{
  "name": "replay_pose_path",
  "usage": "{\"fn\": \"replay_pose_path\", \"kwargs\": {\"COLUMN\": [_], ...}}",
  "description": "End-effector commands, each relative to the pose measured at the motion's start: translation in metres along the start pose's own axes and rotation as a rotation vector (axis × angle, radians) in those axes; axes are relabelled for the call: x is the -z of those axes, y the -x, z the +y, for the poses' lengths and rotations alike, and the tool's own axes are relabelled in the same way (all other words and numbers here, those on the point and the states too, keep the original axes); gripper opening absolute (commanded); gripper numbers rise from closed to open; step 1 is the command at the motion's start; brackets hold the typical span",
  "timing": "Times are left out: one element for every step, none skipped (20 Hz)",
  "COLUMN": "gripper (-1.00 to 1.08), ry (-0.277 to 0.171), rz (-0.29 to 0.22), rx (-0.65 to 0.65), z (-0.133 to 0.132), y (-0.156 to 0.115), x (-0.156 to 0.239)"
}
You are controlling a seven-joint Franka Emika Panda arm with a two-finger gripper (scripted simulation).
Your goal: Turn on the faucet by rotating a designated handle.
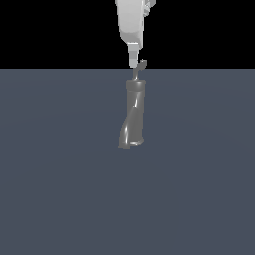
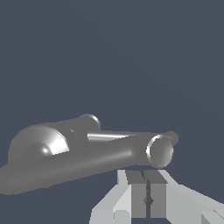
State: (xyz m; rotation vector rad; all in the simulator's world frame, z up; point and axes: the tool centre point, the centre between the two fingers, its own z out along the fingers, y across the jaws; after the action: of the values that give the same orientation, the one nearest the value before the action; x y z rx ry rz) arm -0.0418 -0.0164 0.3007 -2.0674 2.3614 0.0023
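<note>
Hand (image 1: 133, 63) hanging straight down over faucet top, fingers pressed together, gripping nothing. Tip just beside handle (image 1: 140, 69), on exterior view's left; contact impossible to confirm. Faucet (image 1: 133, 115) upright mid-worktop (image 1: 60, 189). Approach seemingly done; rotation itself apparently not yet started, whole turn left.
</note>
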Motion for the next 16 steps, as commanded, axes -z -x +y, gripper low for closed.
{"fn": "replay_pose_path", "kwargs": {"gripper": [-1.0,-1.0,-1.0,-1.0,-1.0,-1.0,-1.0,-1.0,-1.0,-1.0,-1.0,-1.0,-1.0,-1.0,-1.0,-1.0], "ry": [0.0,0.0,0.0,0.0,0.0,0.0,0.0,0.0,0.0,0.0,0.0,0.0,0.0,0.0,0.0,0.0], "rz": [0.0,0.001,0.001,0.001,0.001,0.001,0.001,0.002,0.002,0.002,0.002,0.002,0.002,0.002,0.002,0.003], "rx": [0.0,-0.002,-0.004,-0.006,-0.008,-0.01,-0.012,-0.014,-0.016,-0.018,-0.019,-0.021,-0.023,-0.025,-0.027,-0.028], "z": [0.0,-0.002,-0.005,-0.007,-0.01,-0.012,-0.015,-0.017,-0.019,-0.022,-0.024,-0.026,-0.029,-0.031,-0.033,-0.035], "y": [0.0,-0.004,-0.009,-0.013,-0.017,-0.021,-0.025,-0.029,-0.033,-0.037,-0.041,-0.045,-0.049,-0.052,-0.056,-0.06], "x": [0.0,0.0,0.0,0.0,0.0,0.0,0.0,0.0,0.0,0.0,0.0,0.0,0.0,0.0,0.0,0.0]}}
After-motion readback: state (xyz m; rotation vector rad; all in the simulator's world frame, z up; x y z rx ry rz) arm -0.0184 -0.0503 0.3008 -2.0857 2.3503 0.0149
